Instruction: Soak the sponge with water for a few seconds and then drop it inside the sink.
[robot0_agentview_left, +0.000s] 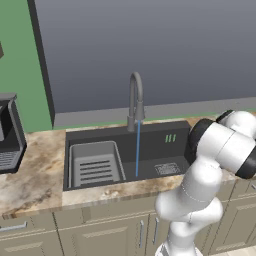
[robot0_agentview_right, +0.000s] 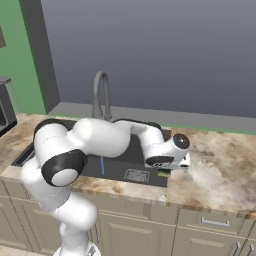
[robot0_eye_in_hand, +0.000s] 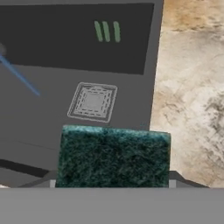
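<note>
So far the gripper (robot0_eye_in_hand: 112, 186) is clenched around the sponge (robot0_eye_in_hand: 113, 155) beside the sink (robot0_eye_in_hand: 65, 43), with soaking under the water (robot0_agentview_left: 138, 150) left.

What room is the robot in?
It looks like a kitchen, a computer-drawn one. There is a dark sink with a faucet running water, a marble-look counter, and cabinets underneath.

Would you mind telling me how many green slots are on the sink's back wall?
3: they stand side by side as short slanted green slots high on the back wall of the sink, towards its right end, above the square drain grate. None looks hidden.
</note>
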